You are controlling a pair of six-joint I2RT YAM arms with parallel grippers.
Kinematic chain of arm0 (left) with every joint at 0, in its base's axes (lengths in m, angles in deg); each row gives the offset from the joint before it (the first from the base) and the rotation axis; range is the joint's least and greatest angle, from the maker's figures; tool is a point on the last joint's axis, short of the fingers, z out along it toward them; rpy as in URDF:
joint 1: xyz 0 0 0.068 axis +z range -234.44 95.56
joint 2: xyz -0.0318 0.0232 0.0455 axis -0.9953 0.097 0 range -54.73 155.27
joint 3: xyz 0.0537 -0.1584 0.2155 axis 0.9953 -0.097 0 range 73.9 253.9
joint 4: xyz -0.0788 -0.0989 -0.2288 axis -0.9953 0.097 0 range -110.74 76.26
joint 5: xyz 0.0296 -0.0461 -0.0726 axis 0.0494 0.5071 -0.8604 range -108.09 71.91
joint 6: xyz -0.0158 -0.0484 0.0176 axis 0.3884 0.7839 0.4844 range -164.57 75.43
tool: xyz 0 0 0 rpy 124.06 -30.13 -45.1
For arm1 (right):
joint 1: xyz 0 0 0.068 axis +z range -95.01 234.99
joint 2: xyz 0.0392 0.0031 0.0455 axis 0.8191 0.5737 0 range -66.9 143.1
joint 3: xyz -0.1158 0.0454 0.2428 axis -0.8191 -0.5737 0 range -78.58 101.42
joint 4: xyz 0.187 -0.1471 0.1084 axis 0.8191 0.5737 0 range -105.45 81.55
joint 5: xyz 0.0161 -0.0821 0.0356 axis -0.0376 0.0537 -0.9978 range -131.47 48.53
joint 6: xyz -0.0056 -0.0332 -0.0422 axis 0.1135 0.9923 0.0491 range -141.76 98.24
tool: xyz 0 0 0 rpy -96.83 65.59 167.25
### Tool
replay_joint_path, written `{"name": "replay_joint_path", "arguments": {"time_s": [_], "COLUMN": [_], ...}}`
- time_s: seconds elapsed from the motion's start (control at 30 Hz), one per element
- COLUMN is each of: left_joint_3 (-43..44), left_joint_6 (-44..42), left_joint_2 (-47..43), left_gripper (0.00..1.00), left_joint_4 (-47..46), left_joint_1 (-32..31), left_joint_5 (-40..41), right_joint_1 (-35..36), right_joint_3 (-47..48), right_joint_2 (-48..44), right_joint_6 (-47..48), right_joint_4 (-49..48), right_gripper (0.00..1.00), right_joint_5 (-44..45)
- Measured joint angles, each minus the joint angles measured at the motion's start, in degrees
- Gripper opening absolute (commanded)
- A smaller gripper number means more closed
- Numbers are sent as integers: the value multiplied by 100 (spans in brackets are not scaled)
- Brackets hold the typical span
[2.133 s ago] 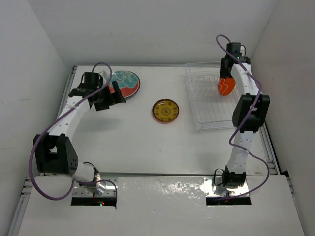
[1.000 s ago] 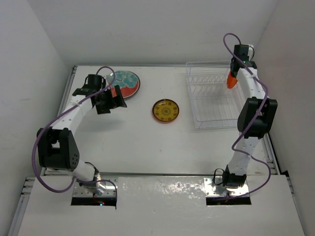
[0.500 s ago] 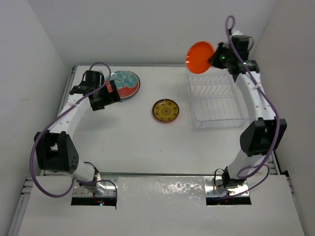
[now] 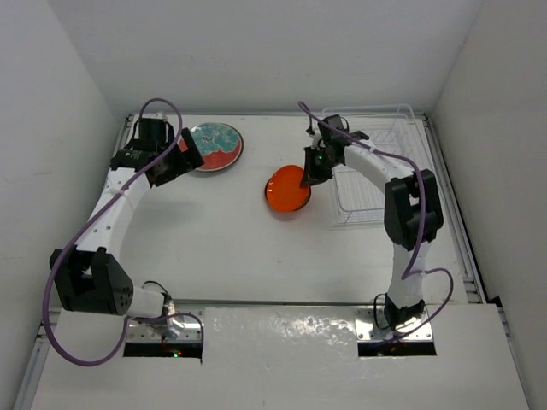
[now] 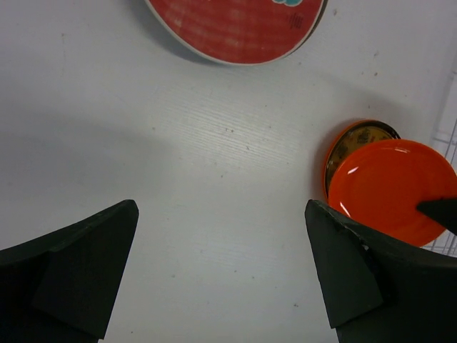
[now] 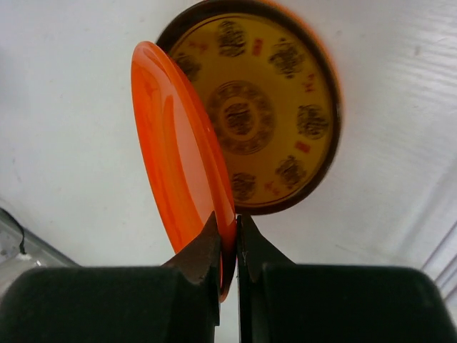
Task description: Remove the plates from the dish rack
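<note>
A glossy orange plate (image 4: 286,191) hangs tilted just above the yellow-centred plate (image 6: 265,107) in the middle of the table. My right gripper (image 6: 228,230) is shut on the orange plate (image 6: 178,146) at its rim, reaching in from the rack side (image 4: 309,175). The white wire dish rack (image 4: 376,205) stands at the right; no plates show in it. A larger red plate with a mottled teal centre (image 4: 214,146) lies flat at the back left. My left gripper (image 4: 175,159) hovers beside it, open (image 5: 220,209), with only bare table between its fingers.
White walls close in the table on the left, back and right. In the left wrist view the orange plate (image 5: 389,189) covers most of the yellow-centred plate (image 5: 351,143), and the rack's wires (image 5: 450,114) show at the right edge.
My right arm has swung the orange plate from high over the rack's back left corner down and leftwards over the yellow-centred plate. The left gripper has drifted slightly back and left.
</note>
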Motion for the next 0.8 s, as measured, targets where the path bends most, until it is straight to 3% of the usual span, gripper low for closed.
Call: {"name": "replay_joint_path", "arguments": {"time_s": [0.13, 0.2, 0.27, 0.3, 0.33, 0.57, 0.7, 0.8], "left_joint_3": [-26, -28, -33, -33, -33, 13, 450, 815], "left_joint_6": [-31, -48, -74, -90, -98, -330, -391, -387], "left_joint_2": [0, -7, -20, -28, -33, -61, -57, -76], "left_gripper": [100, 100, 100, 100, 100, 100, 100, 100], "left_joint_4": [2, 0, 2, 4, 4, 160, 579, 688], "left_joint_1": [0, 0, 0, 0, 0, 0, 0, 0], "left_joint_5": [-136, -179, -223, -247, -258, -133, 455, 1019], "right_joint_1": [-98, -92, -92, -90, -85, -85, -85, -85], "right_joint_3": [44, 109, 227, 326, 450, 1202, 1692, 1473], "right_joint_2": [105, 105, 105, 125, 149, 245, 96, -605], "right_joint_6": [76, 96, 63, 59, 44, 308, 640, 800], "right_joint_4": [35, 79, 116, 142, 157, 643, 1259, 1462], "right_gripper": [6, 21, 46, 92, 99, 99, 99, 99], "right_joint_5": [90, 122, 136, 136, 146, 560, 1316, 1864]}}
